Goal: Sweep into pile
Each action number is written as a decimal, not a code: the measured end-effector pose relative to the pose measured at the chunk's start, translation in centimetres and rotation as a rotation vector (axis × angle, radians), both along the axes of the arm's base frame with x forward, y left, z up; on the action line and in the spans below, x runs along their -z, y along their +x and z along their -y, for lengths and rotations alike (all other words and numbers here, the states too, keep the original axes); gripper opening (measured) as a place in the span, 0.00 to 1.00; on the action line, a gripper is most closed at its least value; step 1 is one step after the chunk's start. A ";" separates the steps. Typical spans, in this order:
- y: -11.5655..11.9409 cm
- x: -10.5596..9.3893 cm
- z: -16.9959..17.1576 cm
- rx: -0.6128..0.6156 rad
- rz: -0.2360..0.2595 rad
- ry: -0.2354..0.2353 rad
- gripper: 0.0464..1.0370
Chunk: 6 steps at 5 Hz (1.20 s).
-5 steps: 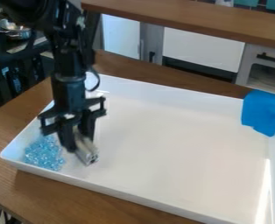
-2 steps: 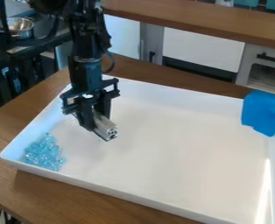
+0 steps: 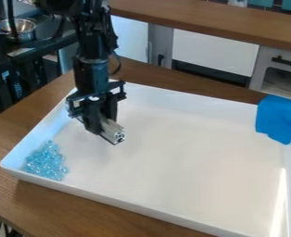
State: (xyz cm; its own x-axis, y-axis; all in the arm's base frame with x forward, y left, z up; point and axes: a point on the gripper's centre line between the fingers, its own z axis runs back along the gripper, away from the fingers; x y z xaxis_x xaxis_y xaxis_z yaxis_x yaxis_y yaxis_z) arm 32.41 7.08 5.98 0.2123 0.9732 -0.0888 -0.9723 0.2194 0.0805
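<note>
The black gripper (image 3: 103, 122) hangs over the left part of the white tray (image 3: 191, 152), shut on a silver metal bar (image 3: 112, 132) whose end points down and to the right. In the tray's near left corner lies a heap of small clear-blue pieces (image 3: 46, 162), loosely bunched beside the left wall. The bar is up and to the right of the heap, apart from it.
A blue cloth (image 3: 279, 119) drapes over the tray's right rim. The tray rests on a brown wooden table (image 3: 24, 196). A metal bowl stands on a dark surface at the upper left.
From beside the blue pieces, the gripper has moved up and to the right in the view with the bar. Since the later earlier frame it has shifted only slightly.
</note>
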 end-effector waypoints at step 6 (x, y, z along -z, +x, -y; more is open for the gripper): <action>4.9 1.4 -2.8 -0.033 -0.025 0.059 0.34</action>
State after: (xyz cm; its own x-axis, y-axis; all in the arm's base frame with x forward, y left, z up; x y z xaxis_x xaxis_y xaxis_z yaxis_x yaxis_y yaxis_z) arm 37.28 9.91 4.54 0.1786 0.9832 -0.0362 -0.9764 0.1817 0.1164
